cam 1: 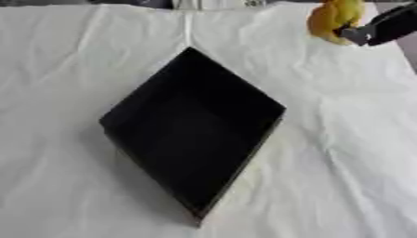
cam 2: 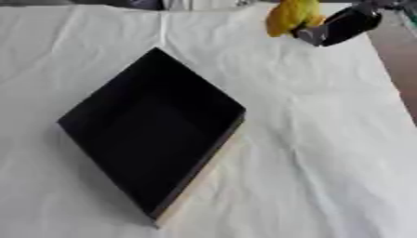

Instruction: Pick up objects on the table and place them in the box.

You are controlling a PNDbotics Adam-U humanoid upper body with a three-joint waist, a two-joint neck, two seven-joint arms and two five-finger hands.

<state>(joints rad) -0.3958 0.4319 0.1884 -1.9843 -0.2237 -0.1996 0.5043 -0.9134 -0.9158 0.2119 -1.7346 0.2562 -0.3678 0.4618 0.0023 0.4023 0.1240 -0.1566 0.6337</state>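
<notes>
My right robot hand (cam 2: 338, 27) is at the far right corner of the worktop (cam 2: 326, 153), holding a yellow object (cam 2: 292, 16). The black box (cam 2: 151, 135) lies nearer me, leftward, and looks empty.
</notes>
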